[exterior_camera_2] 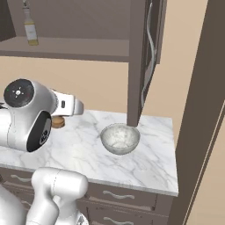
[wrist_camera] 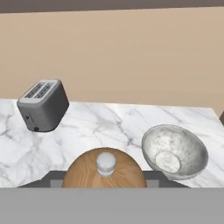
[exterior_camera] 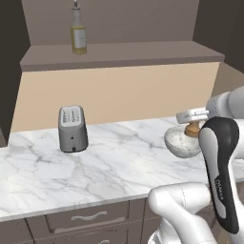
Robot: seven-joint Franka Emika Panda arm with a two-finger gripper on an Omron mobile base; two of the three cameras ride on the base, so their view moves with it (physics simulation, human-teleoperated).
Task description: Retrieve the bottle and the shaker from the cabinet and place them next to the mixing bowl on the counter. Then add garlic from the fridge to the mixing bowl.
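My gripper (exterior_camera: 192,123) (exterior_camera_2: 58,117) (wrist_camera: 107,180) is shut on the brown wooden shaker (exterior_camera: 193,128) (exterior_camera_2: 57,122) (wrist_camera: 104,168), its dark fingers on either side of the round body. The shaker is held well above the white marble counter (exterior_camera: 119,162) (exterior_camera_2: 145,167) (wrist_camera: 109,124), still clear of the speckled mixing bowl (exterior_camera: 181,142) (exterior_camera_2: 120,139) (wrist_camera: 175,151). The bottle (exterior_camera: 78,35) (exterior_camera_2: 30,27) of yellowish liquid stands upright on the cabinet shelf (exterior_camera: 124,55) (exterior_camera_2: 79,48).
A grey toaster (exterior_camera: 72,128) (wrist_camera: 43,105) stands on the counter well away from the bowl. An open cabinet door (exterior_camera_2: 149,57) hangs above the bowl. A tall dark panel (exterior_camera_2: 206,110) bounds the counter's right end. Brown drawers (exterior_camera: 90,219) lie below.
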